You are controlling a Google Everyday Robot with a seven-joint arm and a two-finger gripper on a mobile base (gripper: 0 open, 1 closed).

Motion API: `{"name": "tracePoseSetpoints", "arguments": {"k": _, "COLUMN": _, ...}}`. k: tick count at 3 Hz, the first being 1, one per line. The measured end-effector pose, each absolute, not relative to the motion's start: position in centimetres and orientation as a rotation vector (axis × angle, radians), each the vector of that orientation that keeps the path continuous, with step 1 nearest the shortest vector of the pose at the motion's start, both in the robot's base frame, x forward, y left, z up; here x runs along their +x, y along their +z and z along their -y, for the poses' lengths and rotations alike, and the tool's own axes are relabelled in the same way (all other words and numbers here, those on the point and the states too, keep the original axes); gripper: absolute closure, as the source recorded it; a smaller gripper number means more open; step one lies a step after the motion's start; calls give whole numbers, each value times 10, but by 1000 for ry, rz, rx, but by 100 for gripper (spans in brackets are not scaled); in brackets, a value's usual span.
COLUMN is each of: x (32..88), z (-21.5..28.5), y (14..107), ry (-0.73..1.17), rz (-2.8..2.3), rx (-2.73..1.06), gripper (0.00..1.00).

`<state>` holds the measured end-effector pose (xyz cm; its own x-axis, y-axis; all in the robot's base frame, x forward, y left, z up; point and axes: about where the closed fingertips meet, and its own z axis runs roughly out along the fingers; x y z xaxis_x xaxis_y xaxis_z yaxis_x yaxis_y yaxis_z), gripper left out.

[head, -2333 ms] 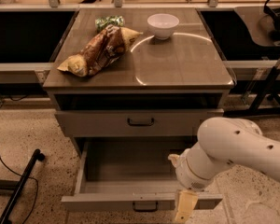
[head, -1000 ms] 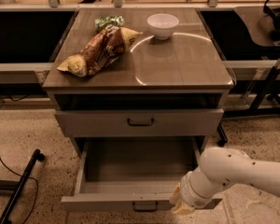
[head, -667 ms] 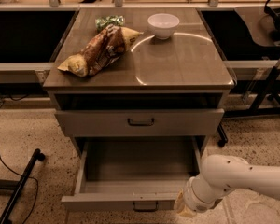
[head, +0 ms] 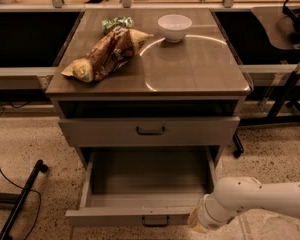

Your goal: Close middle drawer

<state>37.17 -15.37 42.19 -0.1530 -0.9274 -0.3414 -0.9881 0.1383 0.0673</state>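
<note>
The middle drawer [head: 140, 215] stands pulled far out of the cabinet [head: 230, 134]. Its low front panel carries a small dark bar handle [head: 155, 221], and its deep box [head: 147, 171] is empty. My gripper [head: 194, 220] is low at the right end of that front panel, on the end of my white arm [head: 255, 196], which comes in from the right. The gripper's tip is close to the panel's right corner; I cannot tell whether it touches. The lowest drawer is hidden below.
The upper drawer [head: 105, 131], with a taller front, sits slightly out above. On the cabinet top lie a chip bag [head: 107, 54] and a white bowl [head: 174, 27]. A dark stand leg [head: 20, 199] and cable lie on the floor left. A chair base [head: 285, 99] stands right.
My arm has dropped from over the open drawer's right side down to the right end of its front panel. The drawer has not visibly moved.
</note>
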Motion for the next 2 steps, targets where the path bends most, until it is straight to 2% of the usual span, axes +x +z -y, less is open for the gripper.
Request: {"name": "tracePoseSetpoints", "arguments": {"k": 2, "x": 380, "z": 160, "y": 421, "ry": 380, "rz": -2195, "rx": -1867, "gripper": 100}}
